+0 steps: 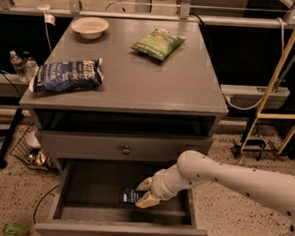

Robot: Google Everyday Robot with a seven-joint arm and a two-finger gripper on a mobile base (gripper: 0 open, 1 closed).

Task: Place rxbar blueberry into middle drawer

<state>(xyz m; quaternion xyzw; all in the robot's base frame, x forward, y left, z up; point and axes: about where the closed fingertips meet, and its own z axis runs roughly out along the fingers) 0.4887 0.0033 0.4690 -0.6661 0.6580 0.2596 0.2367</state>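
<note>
The rxbar blueberry (129, 195), a small dark navy wrapper with white lettering, is inside the open middle drawer (80, 229), low over its dark floor. My gripper (144, 192) reaches into the drawer from the right. Its tan fingers (147, 201) close on the bar's right end. The white arm (234, 178) comes in from the right edge of the view.
Above the open drawer is a shut drawer with a round knob (126, 150). On the cabinet top lie a large dark blue chip bag (66, 75), a green snack bag (157, 43) and a white bowl (90, 27). A yellow ladder (276, 73) stands to the right.
</note>
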